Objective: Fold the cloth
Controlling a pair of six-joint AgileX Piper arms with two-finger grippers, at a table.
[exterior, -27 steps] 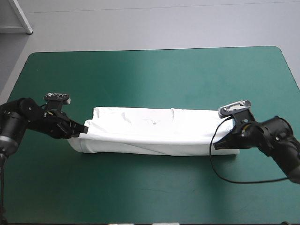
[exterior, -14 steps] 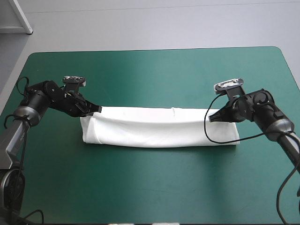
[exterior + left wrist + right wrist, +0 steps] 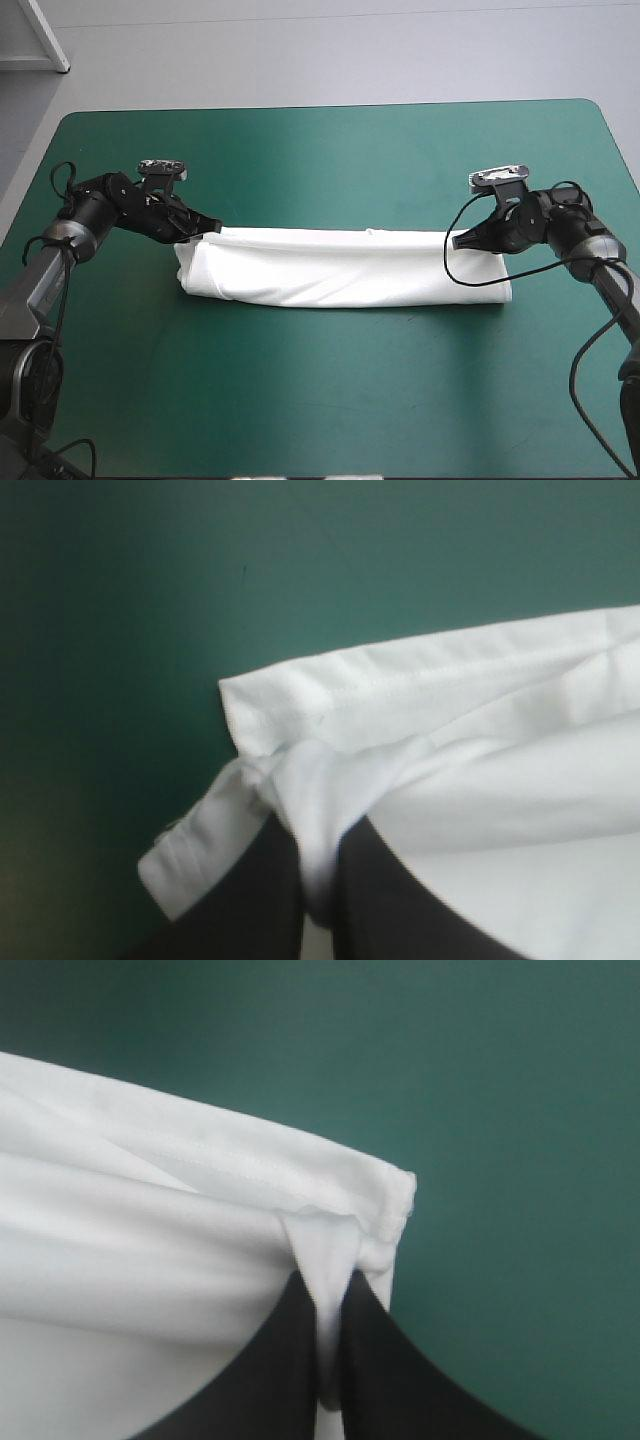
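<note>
The white T-shirt (image 3: 340, 268) lies folded into a long narrow band across the middle of the teal-green table. My left gripper (image 3: 208, 228) pinches its far left corner, fingers shut on a fold of the T-shirt (image 3: 430, 750). At the opposite end my right gripper (image 3: 458, 241) is shut on the far right corner, where the hemmed edge of the T-shirt (image 3: 200, 1220) bunches between the fingertips. Both grippers sit a little above the table.
Bare teal-green cover (image 3: 330, 160) stretches beyond the shirt toward the far edge, and a wide strip lies on the near side (image 3: 330, 390). A white board leans off the table at the far left corner (image 3: 45, 35).
Both grippers carried the shirt's near edge over toward the far side, folding it into a narrower band. The fold is still held up and the grippers have dropped slightly.
</note>
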